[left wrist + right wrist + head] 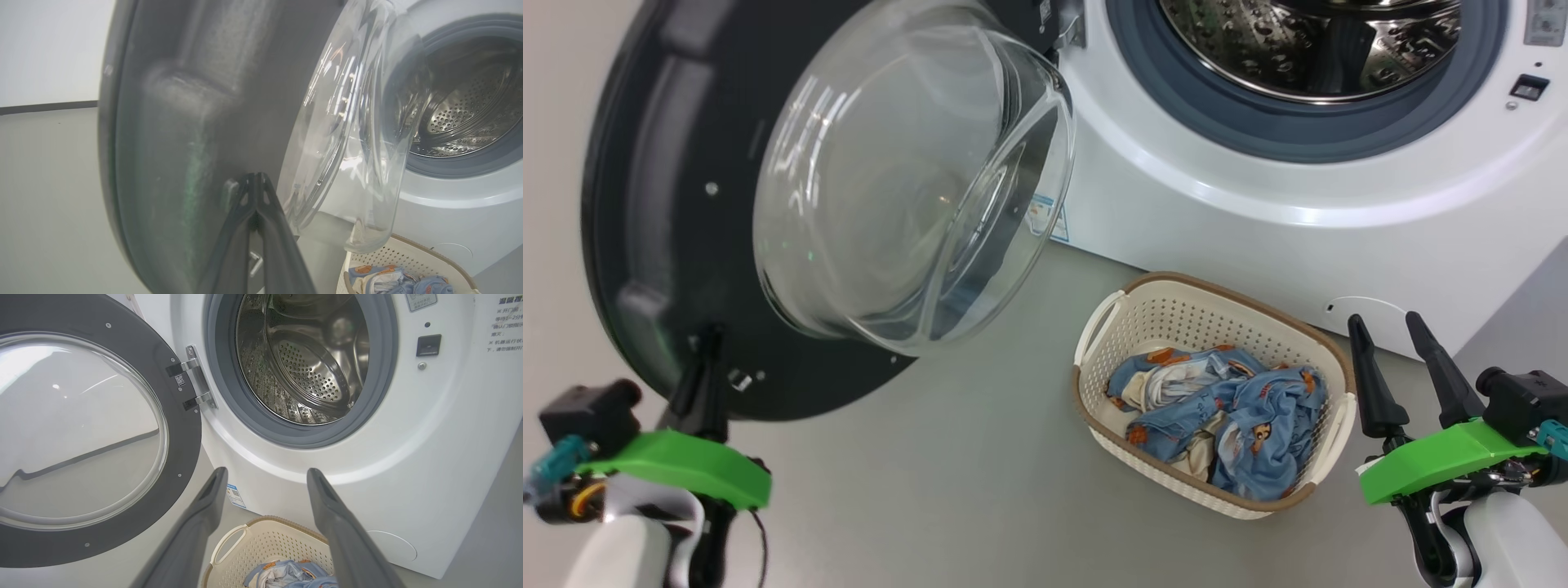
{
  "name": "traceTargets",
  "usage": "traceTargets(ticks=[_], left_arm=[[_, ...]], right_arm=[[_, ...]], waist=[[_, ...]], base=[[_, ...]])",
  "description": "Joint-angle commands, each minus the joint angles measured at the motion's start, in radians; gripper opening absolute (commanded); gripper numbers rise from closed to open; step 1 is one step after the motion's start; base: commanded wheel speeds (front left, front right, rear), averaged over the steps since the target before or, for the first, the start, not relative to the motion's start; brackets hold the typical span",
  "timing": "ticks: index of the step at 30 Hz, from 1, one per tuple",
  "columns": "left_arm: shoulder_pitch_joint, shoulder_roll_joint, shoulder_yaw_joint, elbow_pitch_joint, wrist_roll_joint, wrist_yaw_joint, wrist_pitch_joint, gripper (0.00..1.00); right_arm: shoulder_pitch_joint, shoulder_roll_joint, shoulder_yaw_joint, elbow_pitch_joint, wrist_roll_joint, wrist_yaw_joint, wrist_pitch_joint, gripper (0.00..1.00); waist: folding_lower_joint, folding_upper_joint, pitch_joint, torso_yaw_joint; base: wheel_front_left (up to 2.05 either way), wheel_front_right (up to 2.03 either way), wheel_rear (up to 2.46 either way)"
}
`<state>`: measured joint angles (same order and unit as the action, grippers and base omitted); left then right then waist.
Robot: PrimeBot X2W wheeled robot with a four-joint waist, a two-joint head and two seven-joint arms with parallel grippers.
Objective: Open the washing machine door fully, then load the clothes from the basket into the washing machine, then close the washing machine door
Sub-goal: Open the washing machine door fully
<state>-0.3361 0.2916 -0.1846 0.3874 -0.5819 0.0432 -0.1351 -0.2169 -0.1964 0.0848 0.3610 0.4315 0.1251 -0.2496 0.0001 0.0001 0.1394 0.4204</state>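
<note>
Head view: the washing machine door (662, 204) stands wide open across the 9-to-12 o'clock quarter, with its inner face turned to the camera. Its rim is wide, black and glossy. A clear glass bowl (907, 180) bulges from its centre toward the viewer, leaning slightly to 3 o'clock. In the right wrist view the door hangs on a metal hinge (196, 379) at 9 o'clock of the opening.

The washing machine (1258, 212) has a white front and spans 12 to 3 o'clock. Its perforated steel drum (1307, 41) is exposed, ringed by a grey gasket (1298, 135).

The basket (1201, 322) sits on the grey floor (947, 474) at 4 o'clock, just in front of the machine and below the opening. Its long axis, handle to handle, runs about 10 to 4 o'clock. It is cream with perforated walls and a brown rim. The clothes (1241, 416) lie crumpled inside, light blue with orange-brown bears and some cream cloth mixed in.

The left gripper (711, 333) is at 8 o'clock, pointing to 12, in front of the door's lower rim. In the left wrist view its fingers (237, 228) meet at the tips with nothing between them. The tips are at the rim's inner face; contact cannot be told.

The right gripper (1384, 320) is at 4 o'clock, on the basket's 3 o'clock side and apart from it. It points to about 11 o'clock, with its jaws spread and holding nothing.
</note>
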Motion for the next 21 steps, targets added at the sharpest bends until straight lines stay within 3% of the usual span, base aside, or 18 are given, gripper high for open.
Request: traceTargets(ticks=[1,13,21], left_arm=[[-0.058,0.067,0.063,0.015,-0.011,0.004,-0.003,0.0],[-0.245,0.147,0.055,0.279,-0.014,-0.077,0.028,0.0],[-0.389,0.164,0.027,0.465,-0.014,-0.136,0.026,0.0]], right_arm=[[-0.028,-0.01,0.013,-0.021,-0.009,0.006,-0.012,1.0],[-0.05,-0.008,0.01,-0.02,-0.015,0.006,-0.012,1.0],[-0.065,-0.007,0.019,-0.011,-0.014,0.006,-0.012,1.0]], waist=[[-0.0001,-0.0001,0.011,0.011],[-0.0001,-0.0001,0.037,0.036],[-0.0001,-0.0001,0.044,0.038]], base=[[0.0,0.0,0.0],[0.0,0.0,0.0],[0.0,0.0,0.0]])
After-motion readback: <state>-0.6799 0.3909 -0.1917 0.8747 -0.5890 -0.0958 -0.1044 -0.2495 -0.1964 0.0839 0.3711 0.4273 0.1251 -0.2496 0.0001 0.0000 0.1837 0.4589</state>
